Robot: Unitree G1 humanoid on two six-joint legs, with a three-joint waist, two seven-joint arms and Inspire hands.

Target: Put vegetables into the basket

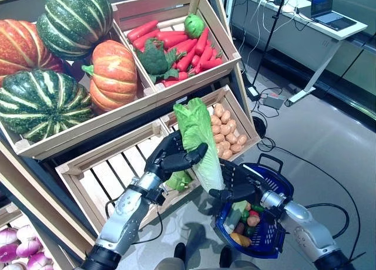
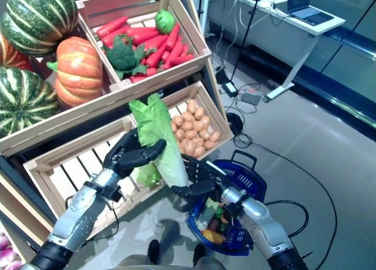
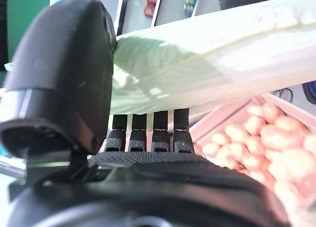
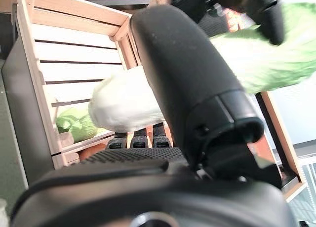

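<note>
The left hand holds the cabbage (image 1: pixel 197 138) upright: it curls round its leafy middle, the right hand (image 1: pixel 235 185) is open at its pale base, just beside the blue basket (image 1: pixel 276 179) below-right.

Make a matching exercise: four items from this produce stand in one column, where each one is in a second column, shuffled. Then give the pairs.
Items
1. Chinese cabbage
2. potatoes
3. carrots
4. blue basket

Places
A. upper crate with the broccoli
B. held up in the left hand
C. below the right arm, by the right hand
D. lower right crate

Pairs: 1-B, 2-D, 3-A, 4-C
</note>
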